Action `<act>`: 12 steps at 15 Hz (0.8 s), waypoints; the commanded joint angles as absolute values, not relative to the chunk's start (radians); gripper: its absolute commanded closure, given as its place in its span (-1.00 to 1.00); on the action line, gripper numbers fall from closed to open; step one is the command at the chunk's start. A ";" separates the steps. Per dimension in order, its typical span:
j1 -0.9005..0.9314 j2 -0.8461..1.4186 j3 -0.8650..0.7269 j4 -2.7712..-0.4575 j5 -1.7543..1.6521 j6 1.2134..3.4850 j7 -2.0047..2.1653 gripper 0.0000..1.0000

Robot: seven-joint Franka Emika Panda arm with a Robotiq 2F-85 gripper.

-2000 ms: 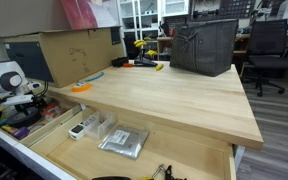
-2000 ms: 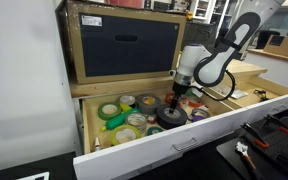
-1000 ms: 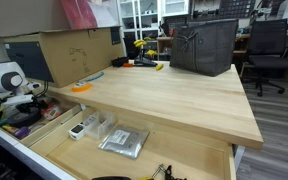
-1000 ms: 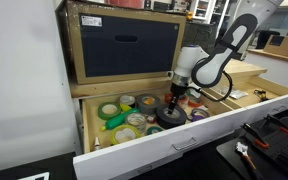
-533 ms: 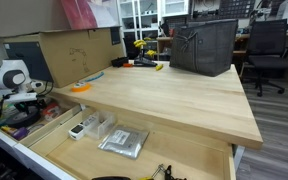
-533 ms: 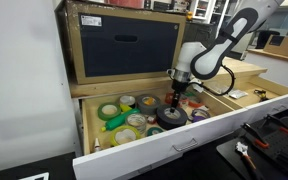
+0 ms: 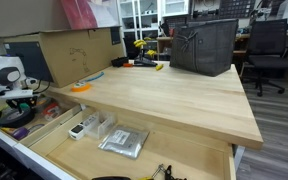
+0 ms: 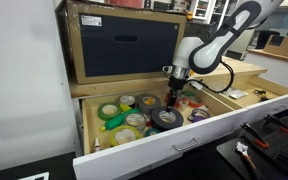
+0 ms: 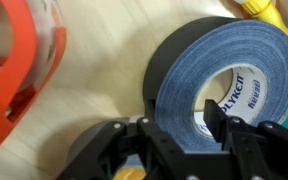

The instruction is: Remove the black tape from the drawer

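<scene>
The black tape [image 9: 189, 85] is a wide roll with a blue-grey face and a white printed core. My gripper [image 9: 179, 122] is shut on its wall, one finger outside the roll and the other in the centre hole. In an exterior view the gripper [image 8: 172, 99] hangs over the middle of the drawer [image 8: 169, 143], a pale-wood drawer with a white front rim. The black tape [image 8: 165, 119] tilts beneath the gripper, just over the other rolls. In an exterior view the wrist [image 7: 6, 75] shows at the far left, where the gripper's fingers and the tape are small but can be made out.
Green and yellow rolls [image 8: 112, 111] and several others fill the drawer. An orange tape dispenser [image 9: 19, 70] lies close to the left of the held roll. A cardboard box [image 8: 124, 45] stands behind the drawer. To one side of the rolls is a clear plastic box [image 7: 122, 142] under the wooden tabletop [image 7: 164, 95].
The arm has risen and shifted slightly left over the drawer. The black tape has tipped up with the gripper. The jaws have closed on the roll.
</scene>
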State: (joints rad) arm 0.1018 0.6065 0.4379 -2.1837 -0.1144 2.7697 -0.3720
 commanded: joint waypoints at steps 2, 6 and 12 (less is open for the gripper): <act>0.204 0.570 0.380 -2.221 -0.139 2.791 -0.318 -0.55; 0.322 0.566 0.277 -2.223 -0.221 2.808 -0.233 -0.98; 0.455 0.575 0.165 -2.223 -0.316 2.839 -0.096 -1.00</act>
State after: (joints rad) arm 0.3990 0.5987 0.2110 -2.1890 -0.2779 2.8077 -0.1657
